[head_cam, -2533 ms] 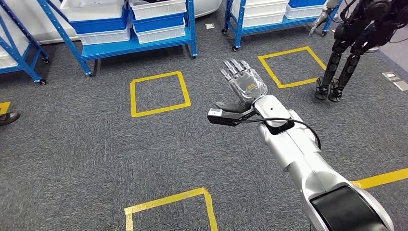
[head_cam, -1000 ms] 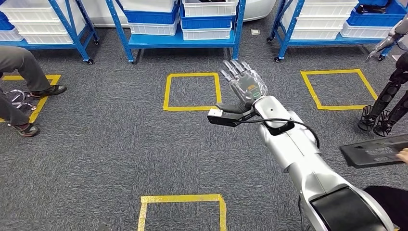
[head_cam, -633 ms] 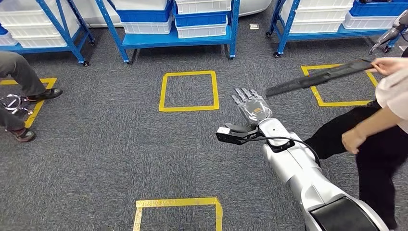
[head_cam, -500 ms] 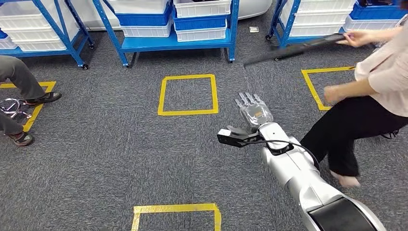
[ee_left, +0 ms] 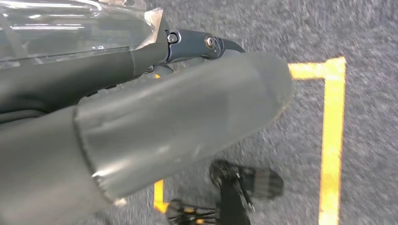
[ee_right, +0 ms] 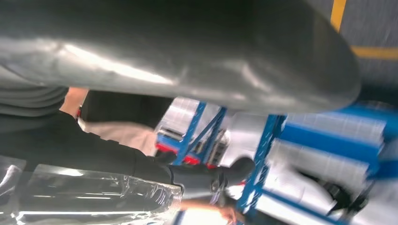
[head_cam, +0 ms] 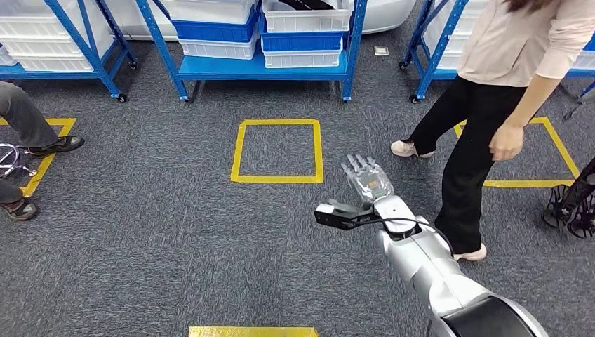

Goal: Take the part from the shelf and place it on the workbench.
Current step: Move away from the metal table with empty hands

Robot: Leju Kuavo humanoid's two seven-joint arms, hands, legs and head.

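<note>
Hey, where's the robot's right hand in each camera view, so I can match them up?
Head view: right hand lies centre-right, fingers spread over grey carpet, holding nothing.
Right wrist view: right hand spans the upper picture, its thumb large.
Left wrist view: I cannot pick it out.
Shared landmark: blue shelf.

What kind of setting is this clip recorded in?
Probably a robot test floor laid out like a warehouse: blue wheeled shelf racks stacked with white and blue bins, yellow tape squares marked on grey carpet, and a person walking close by.
</note>
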